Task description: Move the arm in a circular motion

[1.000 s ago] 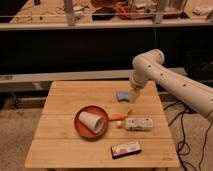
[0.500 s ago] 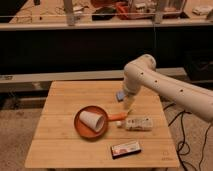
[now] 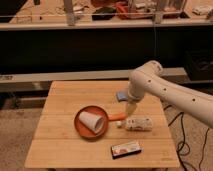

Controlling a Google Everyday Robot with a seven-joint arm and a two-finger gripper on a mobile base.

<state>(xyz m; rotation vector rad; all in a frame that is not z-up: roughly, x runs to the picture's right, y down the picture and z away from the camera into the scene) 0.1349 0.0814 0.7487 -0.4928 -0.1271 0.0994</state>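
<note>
One arm [image 3: 165, 92] is seen reaching in from the right over the wooden surface [image 3: 60, 107], its end effector [image 3: 131, 109] held well above the orange pan's handle [image 3: 116, 117] and the white bottle [image 3: 138, 123]; whether it is open or closed cannot be told. If the circle is swept at this height, the gripper should pass clear above the bottle, the handle and the blue object [image 3: 121, 95] behind.

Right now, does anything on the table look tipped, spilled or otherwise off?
Yes: the white cup lies on its side in the orange pan, and the bottle lies flat beside the handle. Nothing looks spilled or broken. The arm hangs over the table, its gripper above the bottle.
</note>
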